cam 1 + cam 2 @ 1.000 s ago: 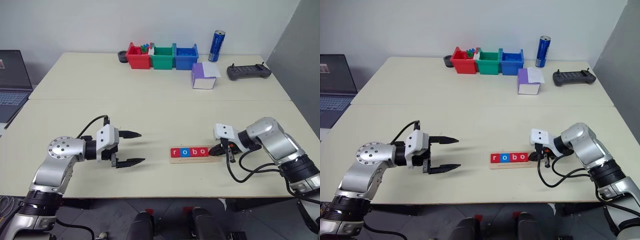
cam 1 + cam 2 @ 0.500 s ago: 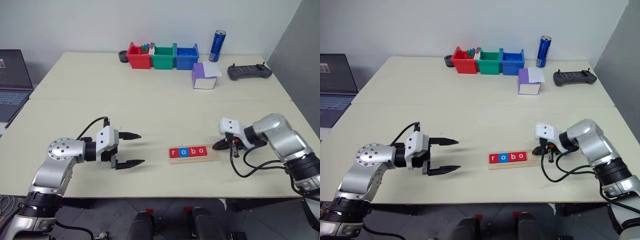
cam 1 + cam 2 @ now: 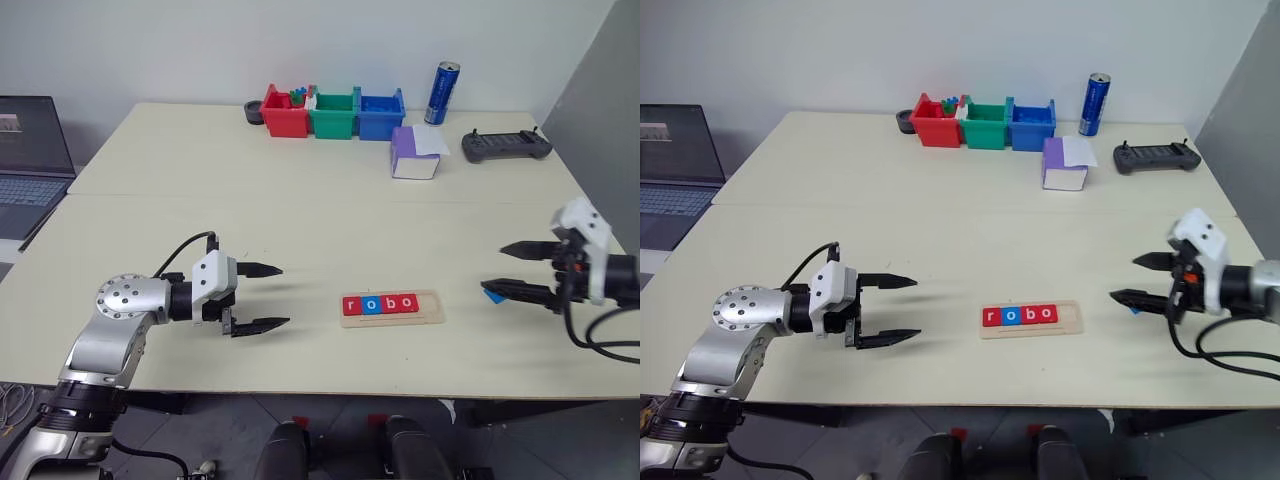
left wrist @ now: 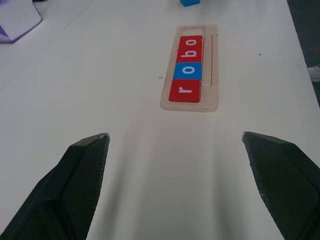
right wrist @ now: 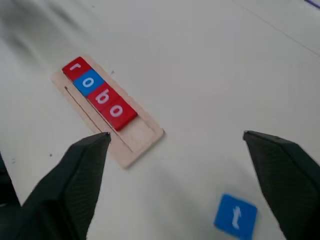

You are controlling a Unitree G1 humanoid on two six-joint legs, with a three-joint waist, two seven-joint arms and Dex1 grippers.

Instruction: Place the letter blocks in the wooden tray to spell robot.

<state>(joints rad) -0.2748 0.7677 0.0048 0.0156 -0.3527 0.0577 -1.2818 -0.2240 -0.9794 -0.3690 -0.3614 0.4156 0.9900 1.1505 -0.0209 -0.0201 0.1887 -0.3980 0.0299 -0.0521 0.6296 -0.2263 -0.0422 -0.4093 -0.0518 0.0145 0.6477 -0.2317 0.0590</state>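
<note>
The wooden tray [image 3: 391,307] lies at lower centre of the head views on the pale counter [image 3: 320,215], holding four letter blocks [image 3: 379,304] that read r, o, b, o, with the slot at its right end still bare. The fifth tile, the blue t block [image 5: 235,216], lies loose on the counter to the right of the tray, apart from it and under the right claw [image 3: 520,270], which hangs above the counter at the right edge with its two fingers spread wide and nothing between them. The left claw [image 3: 262,296] hovers at lower left, also spread and empty. The risk from here is that the t block, flat on the counter, slides or flips under a fingertip instead of being pinched, or goes into the slot turned so its letter reads askew. The right wrist view shows the white t and the bare slot plainly; in the head views the tile is a mere blue sliver beside a fingertip.
</note>
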